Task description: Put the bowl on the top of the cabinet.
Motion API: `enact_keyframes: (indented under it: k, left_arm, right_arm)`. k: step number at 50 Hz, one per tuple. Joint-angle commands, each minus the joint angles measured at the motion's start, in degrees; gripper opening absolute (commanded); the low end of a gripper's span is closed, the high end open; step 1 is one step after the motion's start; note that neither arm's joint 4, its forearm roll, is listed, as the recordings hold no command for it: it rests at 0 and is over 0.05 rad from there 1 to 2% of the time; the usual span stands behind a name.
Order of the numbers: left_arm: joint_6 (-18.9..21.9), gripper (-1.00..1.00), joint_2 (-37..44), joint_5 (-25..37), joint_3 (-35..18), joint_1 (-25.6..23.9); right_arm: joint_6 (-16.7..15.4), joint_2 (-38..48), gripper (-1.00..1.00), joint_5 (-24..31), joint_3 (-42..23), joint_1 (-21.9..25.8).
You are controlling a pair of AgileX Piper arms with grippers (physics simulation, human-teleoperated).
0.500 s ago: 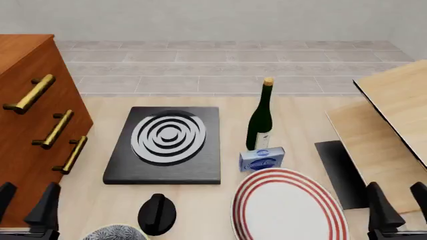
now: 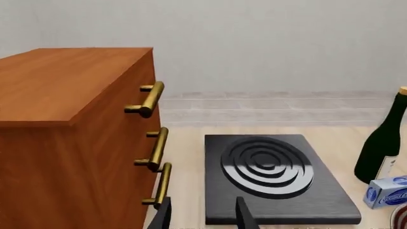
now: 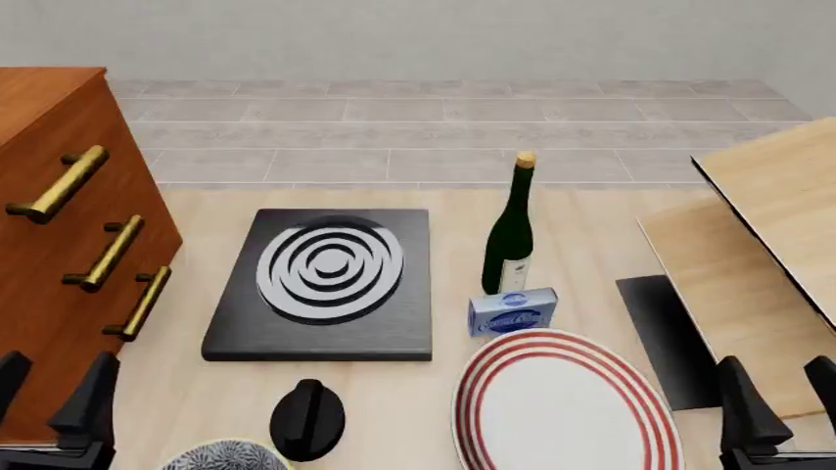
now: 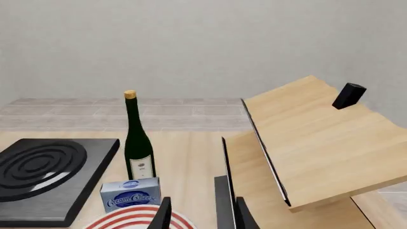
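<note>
Speckled round bowl (image 3: pixel 226 456), wooden cabinet (image 3: pixel 53 245)

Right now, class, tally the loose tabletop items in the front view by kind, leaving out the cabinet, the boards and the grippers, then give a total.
Bowl: 1
Plate: 1
Bottle: 1
Small blue box: 1
Black stove plate: 1
Black knob: 1
Total: 6
</note>
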Motion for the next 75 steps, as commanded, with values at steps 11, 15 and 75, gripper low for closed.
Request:
enact_keyframes:
  k: [11, 15, 75]
  left_arm:
    - [3.93, 1.00, -2.47, 21.63, -10.67, 2.43]
    - [4.76, 1.00, -2.51, 24.52, -12.58, 2.68]
    - [10.95, 1.00, 5.05, 57.99, -30.69, -5.76]
  right_arm:
    - [0.01, 0.03, 1.00, 0.00, -0.01, 0.00]
    - [0.00, 0.02, 1.00, 0.00, -0.01, 0.00]
    - [-0.01, 0.01, 1.00, 0.00, -0.01, 0.00]
